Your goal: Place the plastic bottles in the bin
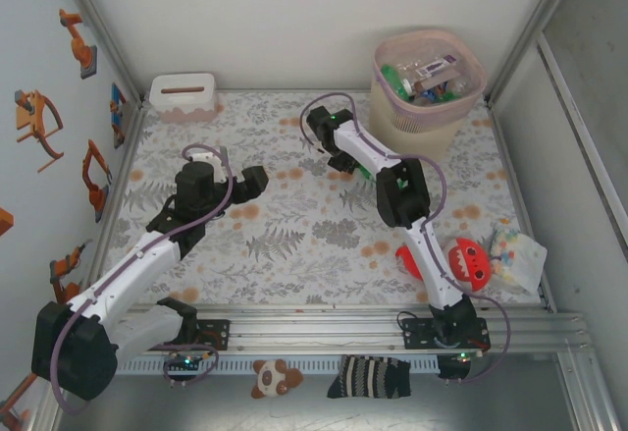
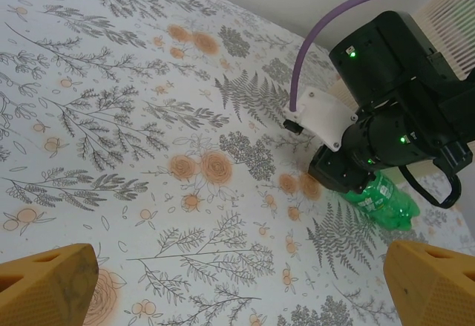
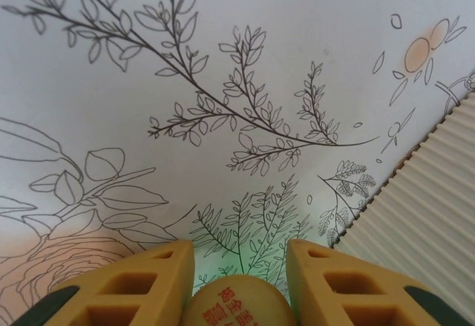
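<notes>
Plastic bottles [image 1: 424,80] crowd the bin [image 1: 417,122]; one green bottle [image 2: 382,203] lies on the flowered surface [image 1: 294,235] near it, under our right hand [image 3: 239,266].

Our right hand has its two fingers [image 3: 141,289] pressed against the yellow cap [image 3: 237,304], gripping the bottle by that end alone, with the bin's ribbed wall close on one side. Our left hand [image 2: 241,289] hangs wide open and empty above bare surface, well apart. The risk, as we judge it, is the hold: a round cap pinched at the tip may let the body swing or slip out on the lift, and a dangling bottle could catch the tall rim or knock the bin instead of clearing it.
</notes>
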